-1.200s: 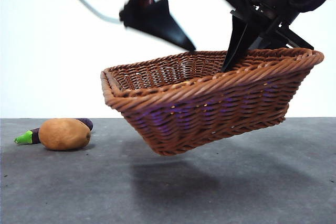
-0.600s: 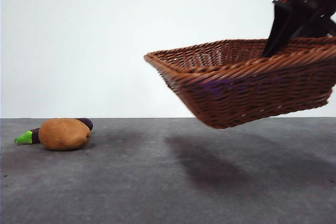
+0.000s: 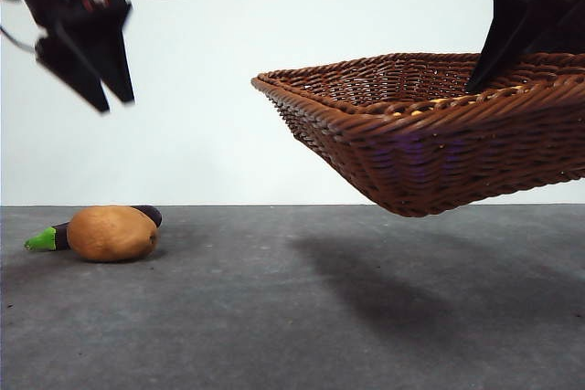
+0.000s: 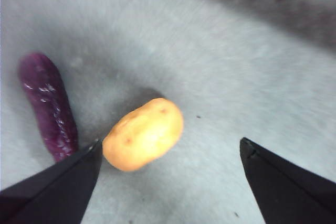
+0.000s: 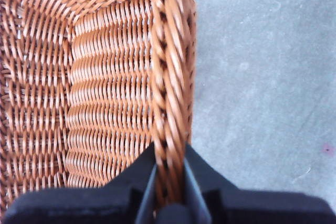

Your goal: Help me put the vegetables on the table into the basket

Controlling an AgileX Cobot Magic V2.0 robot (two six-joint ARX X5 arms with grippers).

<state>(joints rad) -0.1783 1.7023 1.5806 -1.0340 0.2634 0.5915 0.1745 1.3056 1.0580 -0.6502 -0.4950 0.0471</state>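
Up in the air hangs the basket (image 3: 430, 134), high above the table (image 3: 292, 317) with nothing under it but its own dark shadow. It is tipped a little, with one corner lower than the rest. The right gripper (image 5: 169, 192) holds it by the braided rim. Its two black jaws are pressed together on the rim, one on the inside of the basket (image 5: 105, 77) and one on the outside. In the front view this gripper (image 3: 512, 38) comes down from the top right corner and meets the rim there. Small bits of yellow peek through the woven wall just under the rim, but I cannot tell what they are.

The potato (image 3: 111, 233) lies on the table, far to the side of the basket. The eggplant (image 3: 55, 237) lies just behind it, with its green tip sticking out past one end of the potato and its dark end past the other.

The left gripper (image 3: 87, 61) hangs in the air above these two. Its jaws are spread wide apart and hold nothing. In its own wrist view the potato (image 4: 143, 134) sits on the grey table (image 4: 252, 51) between the open jaws, closer to one of them, and the purple eggplant (image 4: 48, 103) lies just beside it.
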